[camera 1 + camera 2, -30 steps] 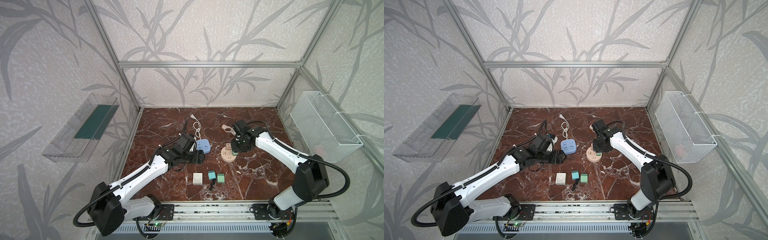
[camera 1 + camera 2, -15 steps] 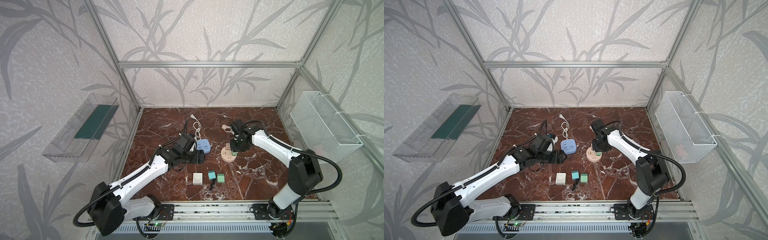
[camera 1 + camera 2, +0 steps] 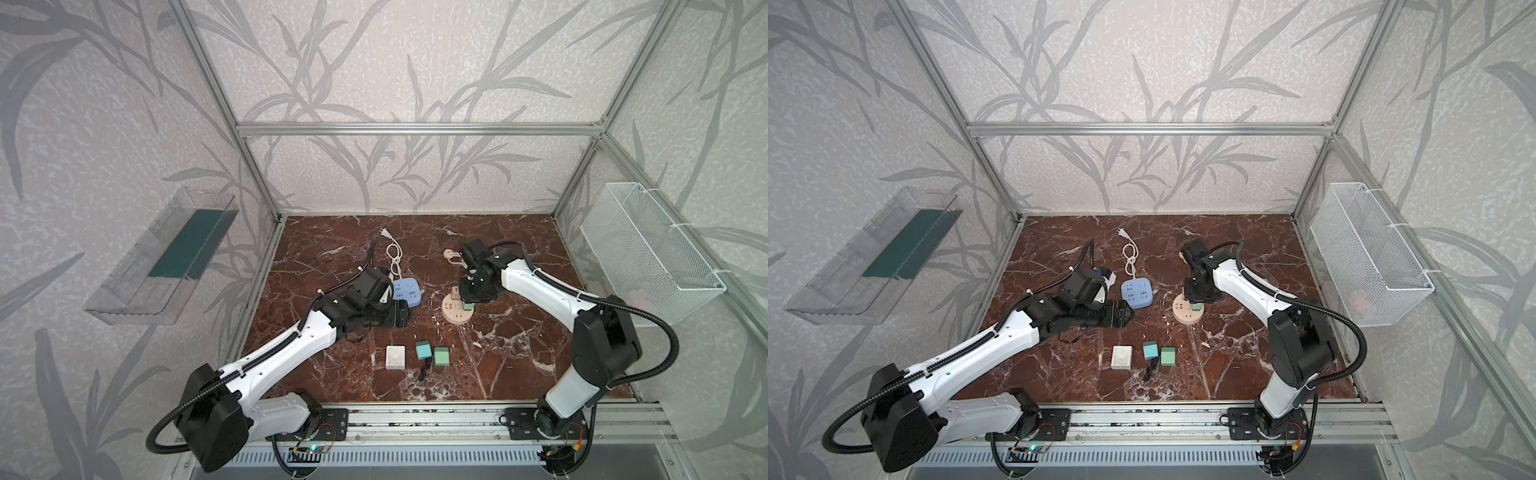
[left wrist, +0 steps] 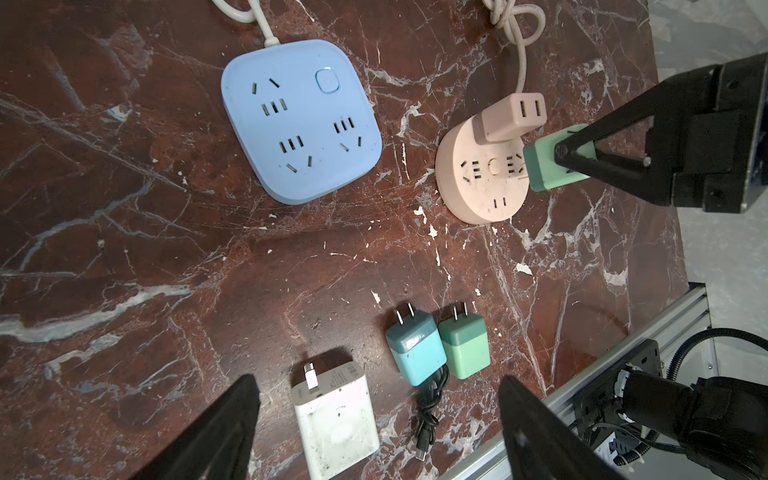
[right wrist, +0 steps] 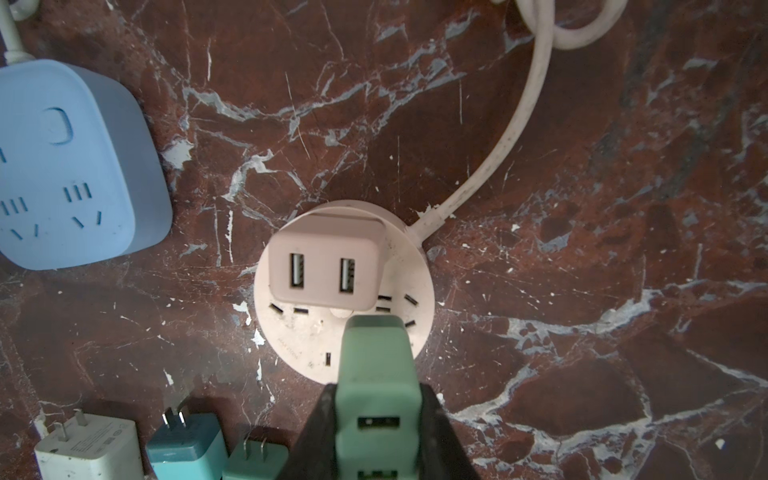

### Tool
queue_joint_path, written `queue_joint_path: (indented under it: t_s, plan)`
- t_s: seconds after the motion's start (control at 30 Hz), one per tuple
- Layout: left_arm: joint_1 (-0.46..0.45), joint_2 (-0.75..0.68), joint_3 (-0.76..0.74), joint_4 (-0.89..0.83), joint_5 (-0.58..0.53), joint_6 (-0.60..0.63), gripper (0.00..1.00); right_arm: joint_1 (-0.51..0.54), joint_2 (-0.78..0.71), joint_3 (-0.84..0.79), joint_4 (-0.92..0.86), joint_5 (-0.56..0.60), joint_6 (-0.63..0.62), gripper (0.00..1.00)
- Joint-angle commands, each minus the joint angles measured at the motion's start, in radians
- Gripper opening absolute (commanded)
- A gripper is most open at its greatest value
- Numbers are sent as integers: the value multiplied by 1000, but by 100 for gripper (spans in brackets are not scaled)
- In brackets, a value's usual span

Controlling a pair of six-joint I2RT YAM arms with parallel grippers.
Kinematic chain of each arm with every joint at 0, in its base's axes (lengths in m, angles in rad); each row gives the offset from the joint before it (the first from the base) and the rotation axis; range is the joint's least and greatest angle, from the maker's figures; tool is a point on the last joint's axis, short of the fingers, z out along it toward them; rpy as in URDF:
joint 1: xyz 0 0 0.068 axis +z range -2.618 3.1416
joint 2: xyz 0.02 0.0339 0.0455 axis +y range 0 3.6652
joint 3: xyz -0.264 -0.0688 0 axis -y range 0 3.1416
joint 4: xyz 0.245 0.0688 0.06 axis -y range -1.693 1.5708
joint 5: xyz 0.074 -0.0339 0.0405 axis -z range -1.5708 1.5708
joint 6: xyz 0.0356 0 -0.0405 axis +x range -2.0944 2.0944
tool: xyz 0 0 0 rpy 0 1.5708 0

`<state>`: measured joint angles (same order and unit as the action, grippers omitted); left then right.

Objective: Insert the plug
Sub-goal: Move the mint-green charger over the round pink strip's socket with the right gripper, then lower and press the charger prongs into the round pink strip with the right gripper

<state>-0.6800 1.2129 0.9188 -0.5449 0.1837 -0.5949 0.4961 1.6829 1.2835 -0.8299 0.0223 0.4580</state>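
Over the pink socket (image 5: pixel 299 336), your right gripper (image 5: pixel 376 415) is clamping the green plug (image 5: pixel 376 357), prongs hidden; any tilt or offset is likely risking a jam against the seated adapter (image 5: pixel 324 266) beside it. Your left gripper (image 4: pixel 378 399) is hovering, jaws spread wide.

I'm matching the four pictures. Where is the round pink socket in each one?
In a top view: round pink socket mid-floor, beside the blue power strip.
In a top view: socket likewise.
Left wrist: socket beside that strip.
Right wrist: socket mid-picture.
Shared landmark: the blue strip.
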Motion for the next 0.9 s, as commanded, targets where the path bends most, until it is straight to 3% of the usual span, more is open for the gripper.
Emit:
queue_joint_path:
  t_s: [0.0, 0.87]
  plan:
    - [-4, -3, 1, 7, -12, 1, 87, -8, 9, 10, 7, 20, -5, 0]
    - [-5, 7, -2, 15, -8, 3, 87, -25, 54, -46, 63, 13, 37, 0]
